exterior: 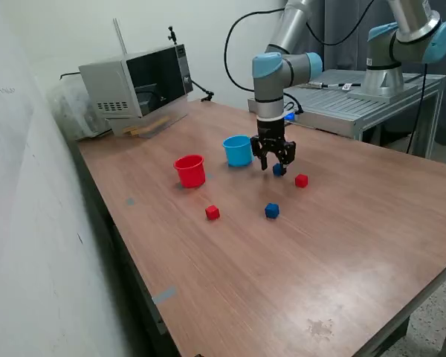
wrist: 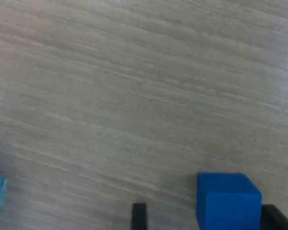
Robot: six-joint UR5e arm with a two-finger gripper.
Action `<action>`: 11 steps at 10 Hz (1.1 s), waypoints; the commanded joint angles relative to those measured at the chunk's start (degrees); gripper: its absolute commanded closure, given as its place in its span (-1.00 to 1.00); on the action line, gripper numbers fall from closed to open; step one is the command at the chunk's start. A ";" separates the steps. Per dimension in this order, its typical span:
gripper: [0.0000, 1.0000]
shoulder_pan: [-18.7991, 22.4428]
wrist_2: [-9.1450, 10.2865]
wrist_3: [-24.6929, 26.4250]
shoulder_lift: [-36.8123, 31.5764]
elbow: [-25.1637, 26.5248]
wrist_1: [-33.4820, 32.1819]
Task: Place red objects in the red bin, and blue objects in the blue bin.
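Across the exterior view from its left: the red bin (exterior: 189,170), a red cube (exterior: 212,213), the blue bin (exterior: 238,150), then the gripper (exterior: 274,164) low over the table (exterior: 297,282), fingers spread around a blue cube (exterior: 279,169) — another blue cube (exterior: 272,211) lies in front, another red cube (exterior: 302,181) to the right. In the wrist view the cube (wrist: 228,200) sits against one finger (wrist: 277,218), well apart from the other (wrist: 139,216) — so closing may nudge or twist it, I judge.

Even, bright indoor light, soft shadows; wrist view blurred and washed-out.
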 commanded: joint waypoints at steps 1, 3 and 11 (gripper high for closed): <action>1.00 -0.12 0.31 -0.02 0.11 0.29 0.00; 1.00 0.14 0.23 -0.37 0.11 0.29 0.00; 1.00 0.75 -2.85 -0.37 -3.65 -0.23 3.15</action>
